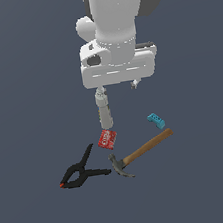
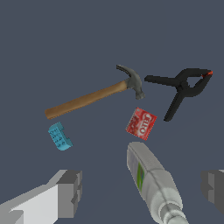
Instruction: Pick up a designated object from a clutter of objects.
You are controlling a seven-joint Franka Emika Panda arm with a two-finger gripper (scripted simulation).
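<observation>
Teal block (image 1: 156, 120): small, notched studs on top, lying free on the dark grey worktop (image 1: 29, 121). It sits just off the butt end of the hammer handle, apart from it, beyond the handle tip in the exterior view. Also seen in the wrist view (image 2: 59, 136), near the same handle end, nothing touching it.
Hammer (image 1: 140, 154): wooden handle, dark metal claw head; lies flat and slanted. Head end points toward the clamp, handle end toward the teal block. Used as the landmark below.
Red box (image 1: 107, 139): small, white lettering on its face, tilted; close beside the hammer head, on the far side of it from the exterior camera. Wrist view (image 2: 141, 123) shows a slim gap between box and head.
Grey bottle (image 1: 103, 109): long, pale, with a green label stripe visible in the wrist view (image 2: 151, 175); its near end lies just beside the red box, further from the hammer than the box is.
Black spring clamp (image 1: 81, 172): handles splayed, red tip; just beyond the hammer head on the exterior view's left, close to but apart from it.
Gripper (image 2: 144, 189): jaws spread wide apart, holding nothing; the bottle lies between the two fingers in the wrist view, close to their tips. In the exterior view the white hand hangs above the clutter, well clear of the hammer and teal block.
</observation>
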